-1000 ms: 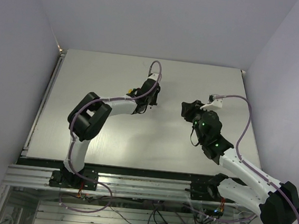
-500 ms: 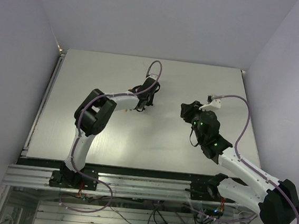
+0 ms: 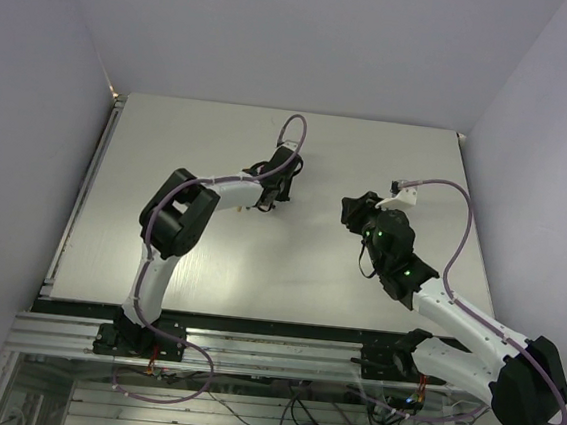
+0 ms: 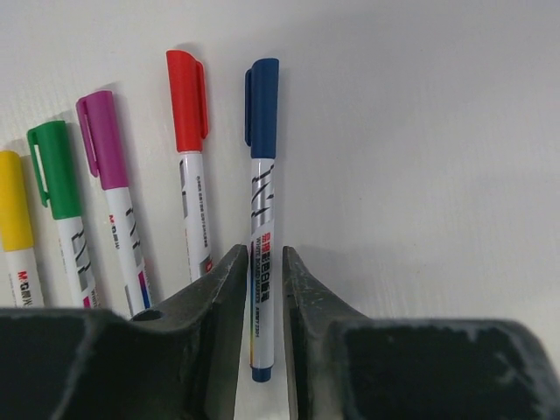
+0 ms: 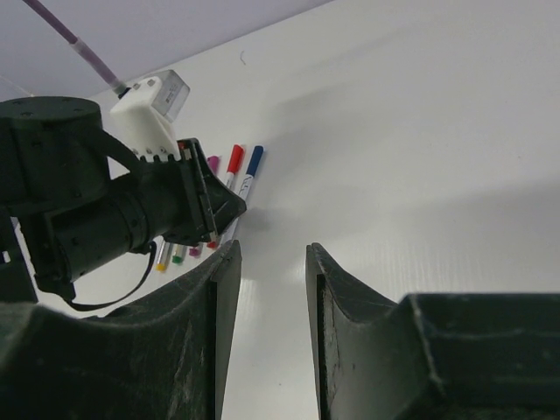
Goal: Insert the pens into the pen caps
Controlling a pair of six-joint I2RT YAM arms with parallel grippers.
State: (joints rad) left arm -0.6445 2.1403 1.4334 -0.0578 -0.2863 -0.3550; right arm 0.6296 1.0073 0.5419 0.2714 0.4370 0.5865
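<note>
In the left wrist view, five capped pens lie side by side on the white table. They are yellow (image 4: pixel 13 201), green (image 4: pixel 54 171), purple (image 4: pixel 102 140), red (image 4: pixel 187 101) and blue (image 4: pixel 262 109). Each cap sits on its white barrel. My left gripper (image 4: pixel 263 255) is low over the blue pen's barrel (image 4: pixel 262 227). Its jaws straddle the barrel, a little wider than it, with a thin gap on the right. The gripper also shows in the top view (image 3: pixel 277 197). My right gripper (image 5: pixel 271 254) is open and empty above bare table, and also shows in the top view (image 3: pixel 354 211). It faces the left gripper (image 5: pixel 210 210).
The pens lie near the table's middle back, partly under the left wrist in the top view. In the right wrist view the red (image 5: pixel 234 159) and blue (image 5: pixel 255 162) caps peek out past the left gripper. Grey walls close the table's (image 3: pixel 169 151) left, back and right sides.
The left arm lowered its gripper toward the pens and its elbow rose over the first half second, then held nearly still. The right arm has barely moved.
</note>
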